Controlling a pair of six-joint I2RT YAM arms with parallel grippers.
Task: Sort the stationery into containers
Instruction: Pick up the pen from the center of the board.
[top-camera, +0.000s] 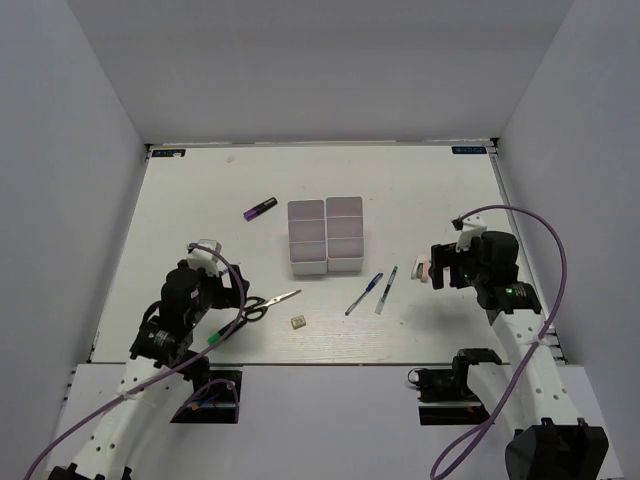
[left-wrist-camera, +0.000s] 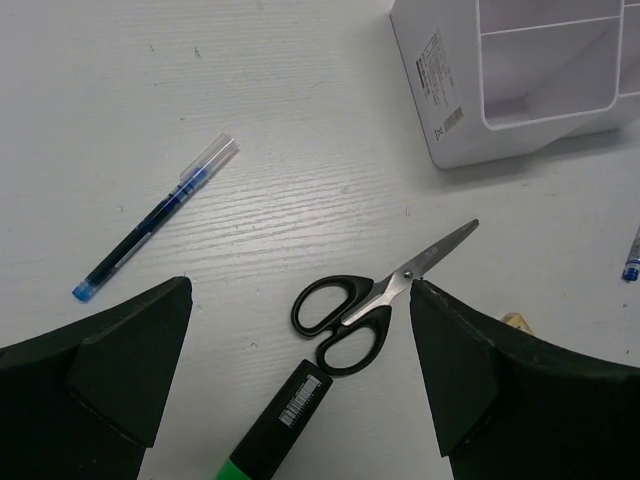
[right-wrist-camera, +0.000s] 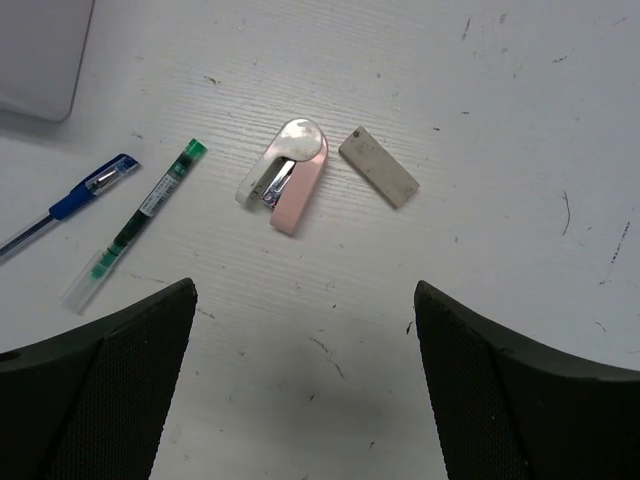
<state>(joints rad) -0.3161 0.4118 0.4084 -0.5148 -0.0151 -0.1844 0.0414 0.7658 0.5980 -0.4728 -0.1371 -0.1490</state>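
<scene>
left gripper (left-wrist-camera: 300, 285): spread wide and holding nothing; it hangs over the black-handled scissors (left-wrist-camera: 370, 305) with the handles between its fingers, probably lining up a pick.
right gripper (right-wrist-camera: 302, 290): also parted and empty, poised over a small pink stapler (right-wrist-camera: 285, 175) and a flat pale eraser (right-wrist-camera: 378, 166), which lie side by side without touching.
green-tipped marker (left-wrist-camera: 280, 420): lies just beside the scissors' handles, close enough that it could crowd a grasp there.
capped blue pen (left-wrist-camera: 155, 220): lies alone, well to one side of the scissors.
beige square block (top-camera: 298, 322): loose on the table (top-camera: 430, 200), between the scissors and the pen pair.
pen pair: a blue pen (right-wrist-camera: 85, 190) and a clear green-ink pen (right-wrist-camera: 135, 225) lie roughly parallel, just short of the bins.
white bins (top-camera: 325, 236): two columns of three compartments; all look empty, though the overhead view is small.
purple marker (top-camera: 260, 208): farthest out, left of the bins and well away from both grippers.
progress: nothing appears sorted yet.
</scene>
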